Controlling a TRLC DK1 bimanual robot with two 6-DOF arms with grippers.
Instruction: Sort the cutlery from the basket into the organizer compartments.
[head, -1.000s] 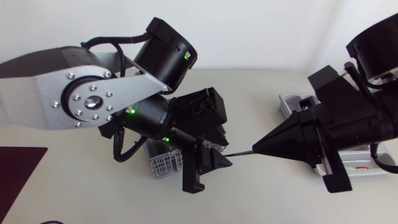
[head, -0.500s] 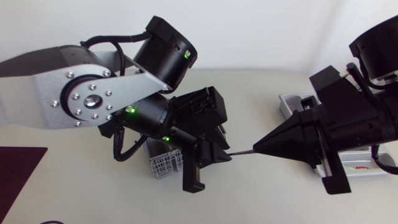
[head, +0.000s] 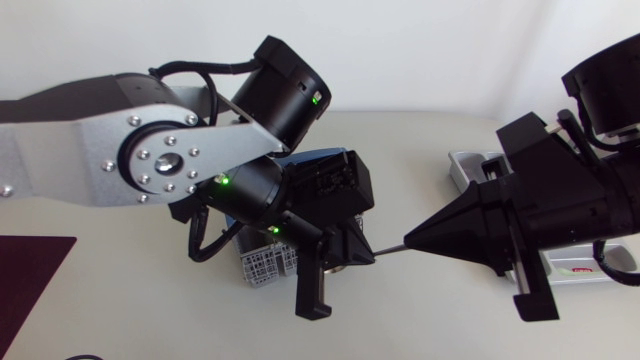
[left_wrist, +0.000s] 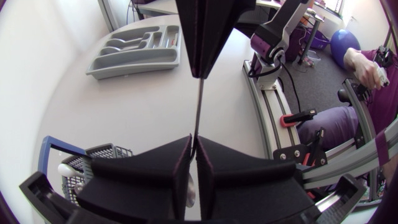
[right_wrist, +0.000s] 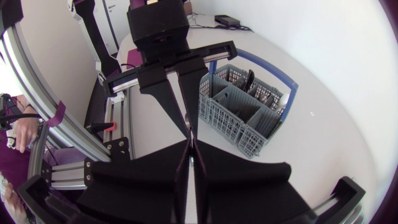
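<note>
A thin metal cutlery piece (head: 390, 247) hangs tilted above the table, held at both ends. My left gripper (head: 366, 254) is shut on one end, just right of the grey wire basket (head: 262, 266). My right gripper (head: 410, 243) is shut on the other end. In the left wrist view the piece (left_wrist: 199, 106) runs edge-on from my left gripper (left_wrist: 193, 144) to the right gripper's fingers (left_wrist: 205, 37) ahead. In the right wrist view my right gripper (right_wrist: 189, 146) faces the left gripper's fingers (right_wrist: 180, 87) across a short gap. The grey organizer (head: 462, 165) lies mostly hidden under my right arm.
The basket (right_wrist: 242, 106) has a blue handle and holds several more cutlery pieces. The organizer (left_wrist: 134, 50) shows spoons in its compartments. A dark red mat (head: 25, 280) lies at the table's left edge. My left arm covers most of the basket from above.
My left gripper has shut on the cutlery piece's free end. The left arm has shifted slightly to the right; the right gripper has kept its hold and barely moved.
</note>
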